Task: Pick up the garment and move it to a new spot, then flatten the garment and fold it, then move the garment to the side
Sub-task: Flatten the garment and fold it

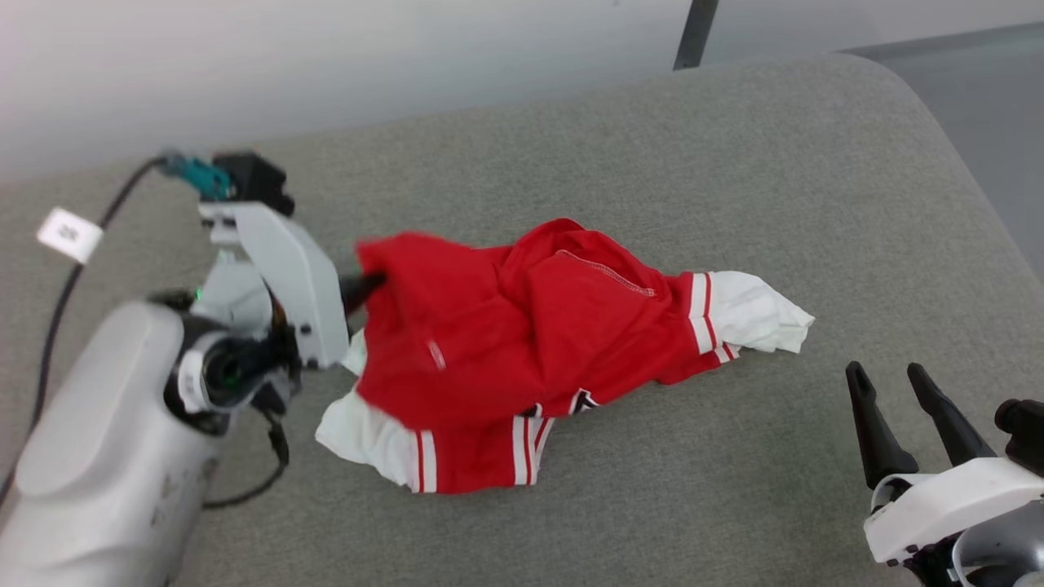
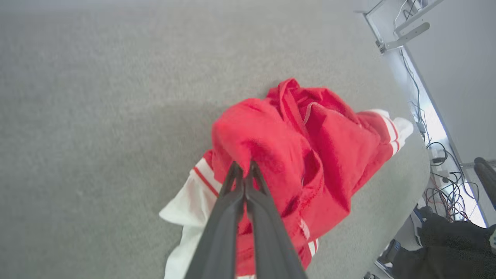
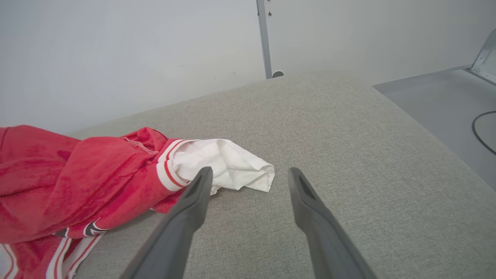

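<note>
The garment (image 1: 538,334), a red jersey with white sleeve panels and red-and-white stripe trim, lies crumpled in the middle of the grey cushioned surface (image 1: 652,163). My left gripper (image 1: 371,285) is shut on a fold of its red cloth at the left end, which is pulled up a little. From the left wrist view the two dark fingers (image 2: 232,190) pinch the garment (image 2: 310,155). My right gripper (image 1: 893,383) stands open at the lower right, apart from the cloth. In the right wrist view the white sleeve (image 3: 228,166) lies just beyond the left fingertip (image 3: 203,176).
A black cable with a white tag (image 1: 69,235) runs along the far left. The surface's rounded right edge (image 1: 979,187) drops to a grey floor. A dark post (image 1: 695,33) stands behind. Cables and a frame (image 2: 438,162) lie beyond the edge.
</note>
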Tool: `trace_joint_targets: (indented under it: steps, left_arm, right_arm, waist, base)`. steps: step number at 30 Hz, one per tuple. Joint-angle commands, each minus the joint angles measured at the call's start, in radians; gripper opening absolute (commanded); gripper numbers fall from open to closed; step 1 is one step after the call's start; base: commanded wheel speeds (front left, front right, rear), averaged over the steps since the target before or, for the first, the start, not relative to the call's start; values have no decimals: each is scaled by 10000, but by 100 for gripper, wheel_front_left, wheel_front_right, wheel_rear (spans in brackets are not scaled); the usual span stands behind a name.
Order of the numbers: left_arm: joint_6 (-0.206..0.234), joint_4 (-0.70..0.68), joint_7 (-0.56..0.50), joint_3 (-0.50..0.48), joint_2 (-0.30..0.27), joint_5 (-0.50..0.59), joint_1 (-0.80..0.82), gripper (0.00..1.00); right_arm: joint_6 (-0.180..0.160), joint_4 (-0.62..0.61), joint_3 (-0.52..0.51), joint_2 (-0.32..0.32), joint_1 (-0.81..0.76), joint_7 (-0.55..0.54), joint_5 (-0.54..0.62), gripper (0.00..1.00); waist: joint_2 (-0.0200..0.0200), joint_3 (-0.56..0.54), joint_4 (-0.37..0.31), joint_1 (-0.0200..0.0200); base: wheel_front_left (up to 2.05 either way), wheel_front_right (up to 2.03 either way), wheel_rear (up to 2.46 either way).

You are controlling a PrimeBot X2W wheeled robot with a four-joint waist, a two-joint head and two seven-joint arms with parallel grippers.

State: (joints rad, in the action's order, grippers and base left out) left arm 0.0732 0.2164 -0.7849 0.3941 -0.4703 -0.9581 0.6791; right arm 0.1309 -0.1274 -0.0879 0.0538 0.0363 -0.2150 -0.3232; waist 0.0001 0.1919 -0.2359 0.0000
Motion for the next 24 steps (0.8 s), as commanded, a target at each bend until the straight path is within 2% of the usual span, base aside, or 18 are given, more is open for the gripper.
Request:
trace_joint_targets:
  steps: [1, 7, 8, 9, 11, 13, 14, 16, 17, 18, 19, 20, 24]
  left_arm:
    - [-92, 59, 97, -38, 23, 95, 147, 0]
    - [-947, 936, 1307, 6, 257, 573, 1088, 0]
    - [-1069, 1124, 1497, 14, 306, 625, 1230, 5]
    - [-1164, 1342, 1641, 20, 360, 657, 1357, 0]
    - [-1377, 1737, 2007, 71, 393, 850, 1650, 4]
    - [-1533, 2187, 2373, 104, 474, 959, 1864, 0]
    - [-1590, 2450, 2539, 158, 468, 1081, 1963, 13]
    - [-1688, 2975, 2720, 263, 538, 1161, 2126, 72]
    - [-1718, 3223, 2773, 300, 608, 1137, 2194, 73]
    - [-1751, 3435, 2788, 334, 654, 1122, 2273, 80]
    - [-1804, 3635, 2768, 401, 668, 1135, 2338, 93]
    - [-1826, 3779, 2733, 467, 692, 1135, 2389, 100]
    - [-1945, 4206, 2447, 688, 814, 929, 2441, 100]
  right_arm:
    - [-3, 23, 31, -24, 109, 49, -75, 100]
    - [-3, 229, 234, -37, 303, 227, -215, 100]
    - [-3, 259, 262, -39, 347, 237, -226, 100]
    - [-3, 294, 298, -41, 381, 282, -242, 100]
    - [-3, 362, 349, -42, 424, 338, -299, 100]
    - [-3, 441, 406, -46, 475, 422, -316, 100]
    - [-3, 476, 438, -45, 519, 450, -340, 100]
    - [-3, 552, 498, -47, 575, 529, -383, 100]
    - [-3, 612, 521, -48, 576, 584, -415, 100]
    - [-3, 669, 534, -45, 569, 608, -446, 100]
    - [-3, 730, 551, -46, 579, 664, -464, 100]
    - [-3, 779, 557, -47, 592, 697, -472, 100]
    - [-3, 938, 500, -45, 589, 783, -422, 100]
  waist:
    - [-1, 108, -109, 0]
    - [-1, 454, -498, 0]
    - [-1, 511, -562, 0]
    - [-1, 569, -628, 0]
    - [-1, 693, -750, 0]
    - [-1, 811, -853, 0]
    - [-1, 865, -899, 0]
    - [-1, 939, -967, 0]
    - [-1, 958, -986, 0]
    - [-1, 971, -995, 0]
    - [-1, 978, -990, 0]
    - [-1, 973, -969, 0]
    - [-1, 834, -741, 0]
  base:
    - [0, 0, 0]
    - [0, 0, 0]
    - [0, 0, 0]
    - [0, 0, 0]
    - [0, 0, 0]
    - [0, 0, 0]
    - [0, 0, 0]
    - [0, 0, 0]
    - [0, 0, 0]
    - [0, 0, 0]
    - [0, 0, 0]
    - [0, 0, 0]
    - [0, 0, 0]
